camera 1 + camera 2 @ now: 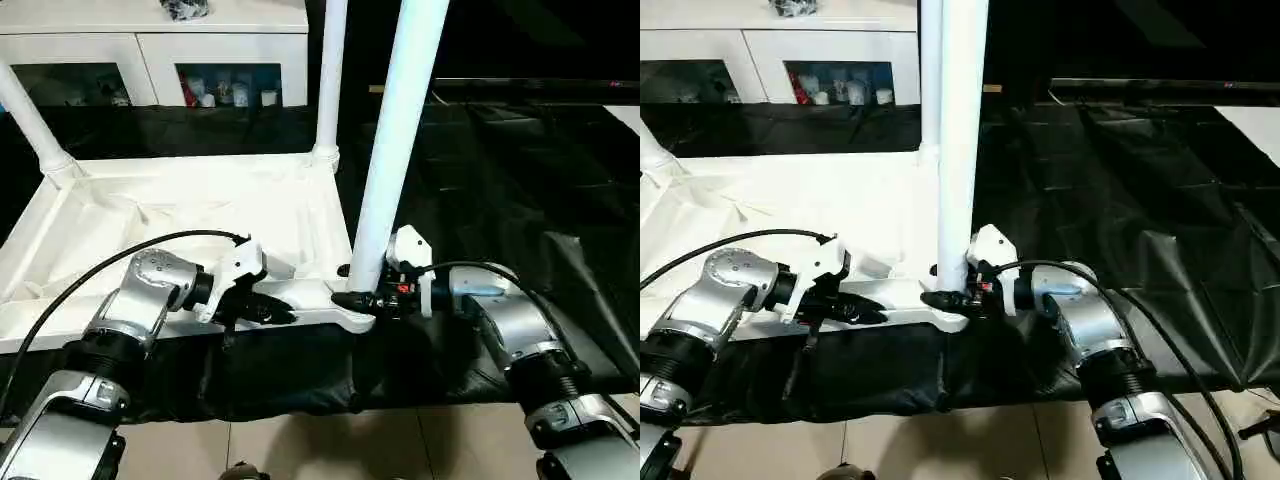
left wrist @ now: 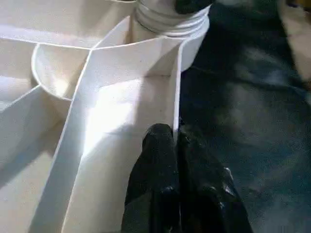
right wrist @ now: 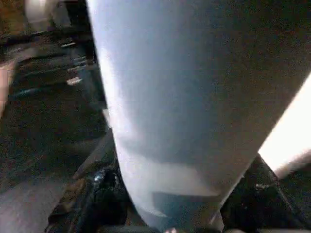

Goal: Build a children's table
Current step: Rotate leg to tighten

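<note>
The left end effector [image 1: 283,315] is seen clenched, its black fingers [image 2: 160,160] pressed together on the near edge wall of the tabletop [image 1: 200,215]; whether the wall is pinched between them cannot be told. The right end effector [image 1: 352,298] is placed about the base of the nearest leg [image 1: 395,140], one finger on each side; whether the fingers press on the tube cannot be told.

The left wrist view discloses the ribbed underside and the ringed collar of the corner socket [image 2: 170,22] where that leg enters. The right wrist view gives the leg close up, with dark fingers flanking its foot. The head views add two further legs: one upright at the far corner [image 1: 331,70], one tilted at the far left corner [image 1: 30,120].

The tabletop lies upside down on a desk covered with black sheeting [image 1: 500,180]. A white glass-doored cabinet [image 1: 150,60] stands behind. Pale floor tiles [image 1: 330,445] are noted at the near edge.
</note>
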Available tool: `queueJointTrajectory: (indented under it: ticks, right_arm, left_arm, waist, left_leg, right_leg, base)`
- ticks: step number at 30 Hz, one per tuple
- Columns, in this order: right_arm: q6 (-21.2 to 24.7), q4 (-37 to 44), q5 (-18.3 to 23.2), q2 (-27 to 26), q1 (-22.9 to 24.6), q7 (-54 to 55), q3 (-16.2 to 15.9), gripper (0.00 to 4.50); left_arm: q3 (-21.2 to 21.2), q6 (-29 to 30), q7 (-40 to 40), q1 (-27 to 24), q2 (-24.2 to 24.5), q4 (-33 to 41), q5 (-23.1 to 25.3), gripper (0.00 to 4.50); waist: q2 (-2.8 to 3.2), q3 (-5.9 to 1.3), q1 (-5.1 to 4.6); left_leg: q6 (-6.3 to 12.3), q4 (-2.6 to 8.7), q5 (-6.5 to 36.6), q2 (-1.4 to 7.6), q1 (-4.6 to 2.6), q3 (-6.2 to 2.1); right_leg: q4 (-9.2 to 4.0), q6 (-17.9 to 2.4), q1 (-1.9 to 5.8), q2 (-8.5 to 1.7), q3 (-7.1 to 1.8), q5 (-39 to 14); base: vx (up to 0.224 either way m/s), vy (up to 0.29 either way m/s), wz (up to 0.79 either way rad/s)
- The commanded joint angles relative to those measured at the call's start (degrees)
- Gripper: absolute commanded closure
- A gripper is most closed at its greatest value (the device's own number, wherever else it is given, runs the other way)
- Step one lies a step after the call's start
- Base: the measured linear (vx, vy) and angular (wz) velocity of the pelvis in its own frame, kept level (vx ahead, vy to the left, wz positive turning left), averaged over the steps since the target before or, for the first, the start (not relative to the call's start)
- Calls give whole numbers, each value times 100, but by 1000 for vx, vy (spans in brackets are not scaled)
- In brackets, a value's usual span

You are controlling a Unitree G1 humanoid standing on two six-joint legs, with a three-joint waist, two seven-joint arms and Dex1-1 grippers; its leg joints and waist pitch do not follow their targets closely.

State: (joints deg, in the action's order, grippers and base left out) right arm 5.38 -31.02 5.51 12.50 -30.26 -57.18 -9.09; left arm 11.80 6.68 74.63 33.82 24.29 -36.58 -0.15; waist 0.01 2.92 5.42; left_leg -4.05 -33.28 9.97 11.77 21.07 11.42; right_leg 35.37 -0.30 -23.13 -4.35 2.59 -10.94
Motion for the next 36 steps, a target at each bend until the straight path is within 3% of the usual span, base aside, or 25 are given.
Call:
queueJointTrajectory:
  ticks: [1,3,6,7,10,13,16,21,24,29,30,32,36]
  right_arm:
    - [-34,-204,-170,-326,-24,683,-100,251]
    - [-11,-397,-239,-585,7,1549,116,252]
    - [66,-514,-250,-865,49,2275,291,253]
    - [180,-604,-268,-1217,76,2972,412,253]
    - [200,-623,-315,-1424,81,3217,400,254]
    - [80,-595,-431,-1673,72,3330,273,254]
    - [-78,-588,-452,-1666,54,3336,252,184]
    - [-179,-451,-290,-1267,26,2697,316,140]
    - [-140,-346,-229,-1004,16,2147,238,107]
    - [-87,-17,-40,-426,62,676,-44,107]
    - [-32,94,22,-277,85,288,-136,107]
    - [32,185,62,-72,97,-204,-263,107]
    - [133,200,139,227,30,-1006,-444,141]
  left_arm:
    - [-38,163,-427,161,-305,12,-29,450]
    - [-91,351,-895,103,-530,106,18,450]
    - [-105,521,-1333,41,-815,191,62,450]
    - [-110,664,-1738,-13,-1167,265,59,450]
    - [-64,691,-1893,-19,-1362,266,56,450]
    - [50,638,-1989,-6,-1525,239,86,450]
    - [69,621,-1953,8,-1484,251,155,450]
    - [33,466,-1527,29,-1128,271,150,450]
    - [48,383,-1145,1,-929,322,102,450]
    - [134,152,-433,0,-566,309,72,450]
    - [158,100,-272,11,-499,295,64,450]
    - [198,41,-38,33,-404,269,62,450]
    - [283,-102,332,123,-202,170,71,450]
  waist:
    - [-29,-344,-22]
    - [-57,-348,-53]
    - [-52,-336,-71]
    - [-53,-336,-68]
    - [-22,-334,-65]
    - [-29,-344,-76]
    - [-13,-342,-79]
    - [-22,-355,-77]
    - [-16,-380,-67]
    - [15,-403,-37]
    - [-28,-406,-27]
    - [-8,-403,-5]
    - [-53,-358,8]
  left_leg:
    - [2,383,1284,155,-96,-79]
    - [-47,396,1328,152,-101,-88]
    - [-65,407,1383,153,-114,-94]
    - [-58,404,1381,146,-115,-91]
    - [-42,414,1389,133,-118,-98]
    - [-28,420,1422,123,-109,-100]
    - [-1,423,1449,124,-106,-100]
    - [60,422,1389,128,-93,-101]
    - [138,396,1191,124,-72,-93]
    - [347,346,855,140,-55,-66]
    - [394,339,809,143,-59,-57]
    - [433,335,846,151,-62,-62]
    - [281,373,1205,180,-79,-66]
  right_leg:
    - [-432,-1249,219,-379,-231,-1320]
    - [-456,-1156,228,-379,-230,-1504]
    - [-480,-1068,211,-377,-242,-1634]
    - [-490,-1041,208,-372,-242,-1648]
    - [-510,-945,201,-363,-241,-1708]
    - [-523,-864,204,-359,-243,-1764]
    - [-527,-842,199,-353,-244,-1724]
    - [-510,-869,214,-354,-242,-1554]
    - [-461,-977,251,-343,-236,-1143]
    - [-369,-1271,281,-310,-218,-285]
    - [-358,-1327,286,-307,-206,-193]
    - [-353,-1360,287,-313,-198,-254]
    - [-412,-1333,256,-352,-206,-948]
  base:
    - [0,0,0]
    - [0,0,0]
    - [0,0,0]
    - [0,0,0]
    - [0,0,0]
    - [0,0,0]
    - [0,0,0]
    - [0,0,0]
    - [0,0,0]
    - [0,0,0]
    - [0,0,0]
    - [0,0,0]
    - [0,0,0]
